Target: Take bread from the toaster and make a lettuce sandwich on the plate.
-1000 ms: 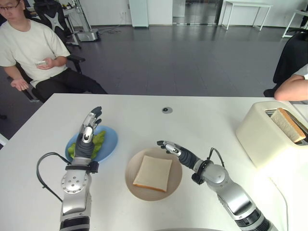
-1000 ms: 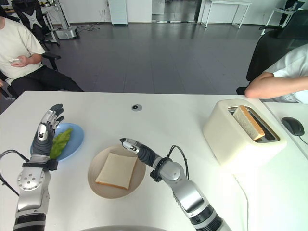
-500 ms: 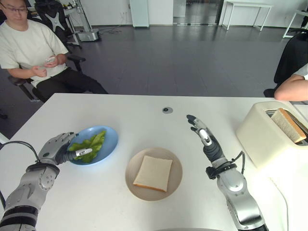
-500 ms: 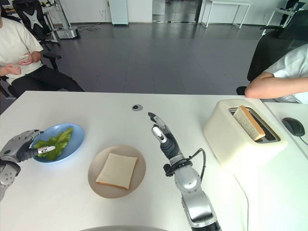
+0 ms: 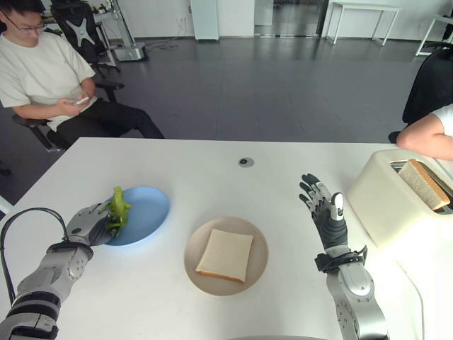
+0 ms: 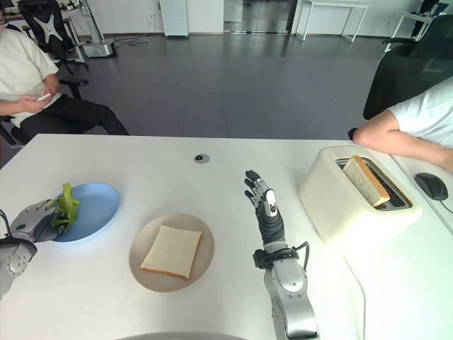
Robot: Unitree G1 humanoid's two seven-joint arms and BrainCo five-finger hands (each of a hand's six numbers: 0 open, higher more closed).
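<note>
Lettuce in my grip, path to the plate open.
My left hand [image 5: 88, 225] has closed on the lettuce [image 5: 117, 207] at the blue dish's [image 5: 147, 210] left rim; my right hand [image 5: 325, 216], spread and empty, has swung right toward the toaster [image 5: 382, 202]. Bread [image 5: 225, 255] lies on the plate [image 5: 259, 258], bare counter [image 5: 212, 170] around it.

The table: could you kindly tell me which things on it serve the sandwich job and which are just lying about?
Job: lettuce, held in left hand; blue plate; slice on tan plate; toaster with second slice; right hand, open.
Lying about: mouse; grommet.
</note>
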